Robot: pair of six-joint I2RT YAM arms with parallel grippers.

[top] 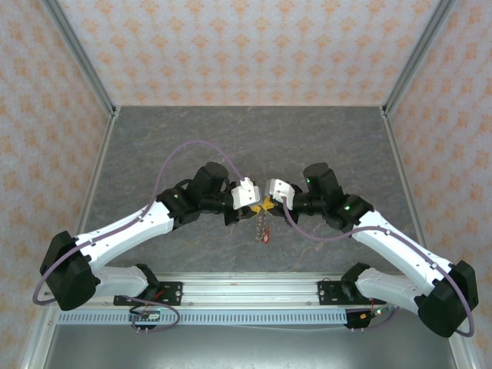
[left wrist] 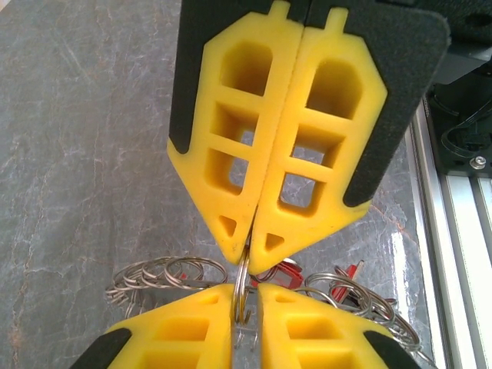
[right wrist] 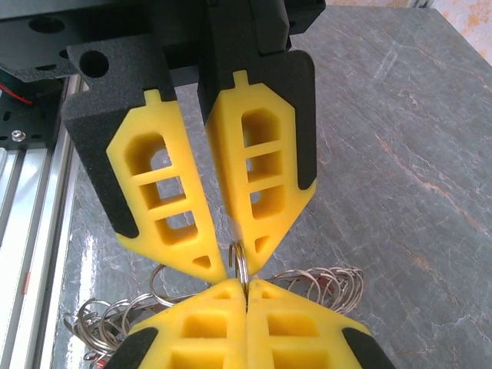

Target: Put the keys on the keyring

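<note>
The right end effector [right wrist: 246,286] pinches what looks like the keyring [right wrist: 239,261], the left end effector's fingers parted around it, tip to tip above the surface [top: 154,146], keys [top: 264,234] dangling beneath, so an uneven pull could twist it free and drop everything.

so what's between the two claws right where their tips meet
A thin metal ring, standing on edge. The right claw pinches it from one side and the left claw is parted around it from the other. The right wrist view shows this most clearly.
</note>
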